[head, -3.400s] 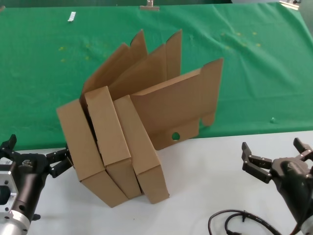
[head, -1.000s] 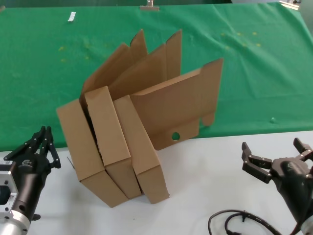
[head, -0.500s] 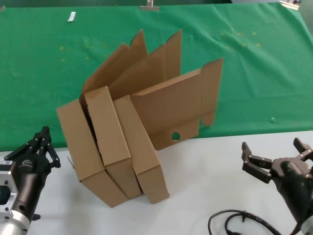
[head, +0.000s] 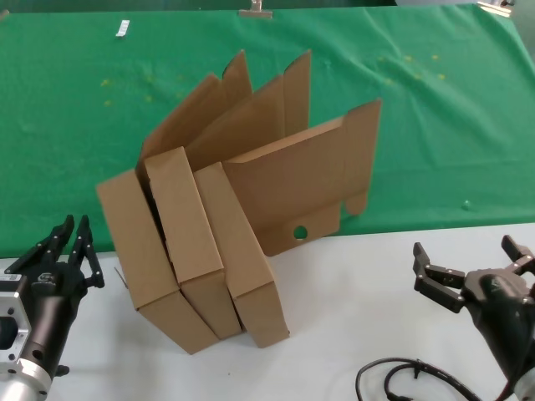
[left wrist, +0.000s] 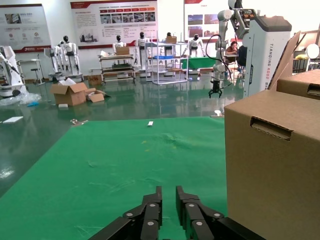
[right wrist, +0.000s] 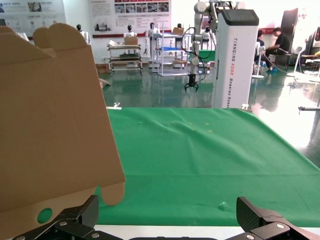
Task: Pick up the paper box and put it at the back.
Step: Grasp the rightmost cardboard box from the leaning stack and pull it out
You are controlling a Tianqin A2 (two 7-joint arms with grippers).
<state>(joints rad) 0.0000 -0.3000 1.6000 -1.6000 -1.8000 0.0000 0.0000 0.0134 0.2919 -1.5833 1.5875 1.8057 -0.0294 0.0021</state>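
You're in a robotics lab or demo hall: humanoid robots (left wrist: pixel 68 50) line the far wall beneath display posters (left wrist: pixel 114 17), a white machine cabinet (right wrist: pixel 234 57) carries a robot arm, metal racks (left wrist: pixel 167 62) and open cartons (left wrist: pixel 70 93) stand on the glossy floor (left wrist: pixel 125 102).

paper box (head: pixel 276 209): brown corrugated mailer you see leaning beside two matching boxes, lid raised, flap hole showing
back (head: pixel 435 117): bright green cloth behind the box
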